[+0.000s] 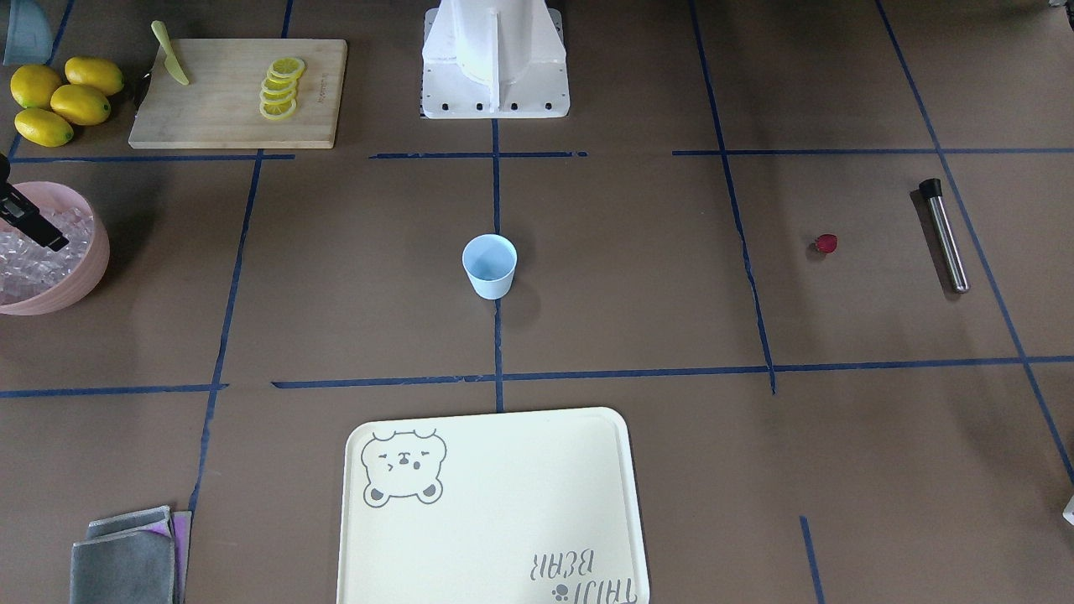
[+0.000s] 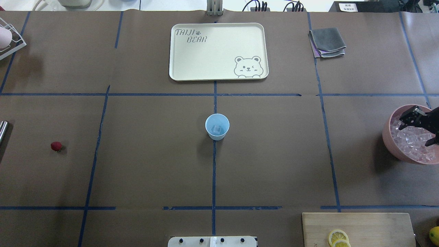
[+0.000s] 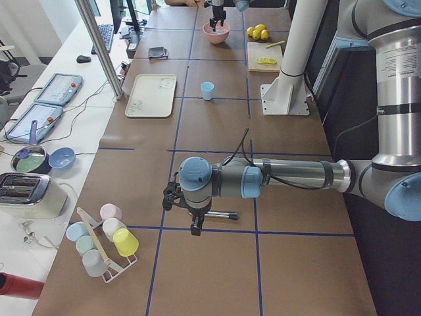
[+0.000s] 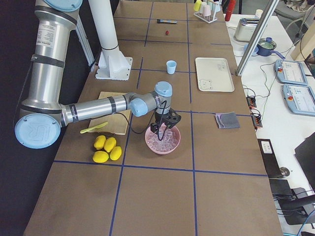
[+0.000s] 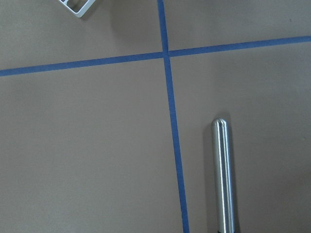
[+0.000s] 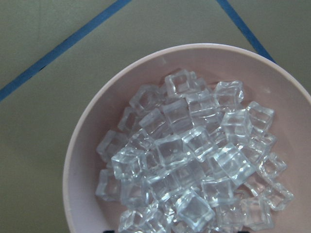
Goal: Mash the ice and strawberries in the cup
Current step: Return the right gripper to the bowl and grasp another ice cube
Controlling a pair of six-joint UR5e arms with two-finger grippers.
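Note:
The pale blue cup (image 2: 217, 127) stands upright at the table's centre, with one ice cube (image 2: 216, 129) in its bottom. The dark red strawberry (image 2: 56, 146) lies alone on the robot's left side. A pink bowl (image 2: 389, 132) on the robot's right holds several ice cubes (image 6: 189, 165). My right gripper (image 2: 421, 130) hangs over that bowl, its jaws spread just above the ice, holding nothing. My left gripper (image 3: 191, 214) shows only in the exterior left view, above a steel muddler (image 5: 223, 174). That gripper is open.
A cream bear tray (image 2: 219, 51) lies beyond the cup. Folded grey cloths (image 2: 327, 43) lie at the far right. A cutting board (image 1: 239, 92) carries lemon slices (image 1: 281, 88) and a green knife (image 1: 170, 54), with whole lemons (image 1: 63, 99) beside it. A cup rack (image 3: 105, 240) stands near the left arm.

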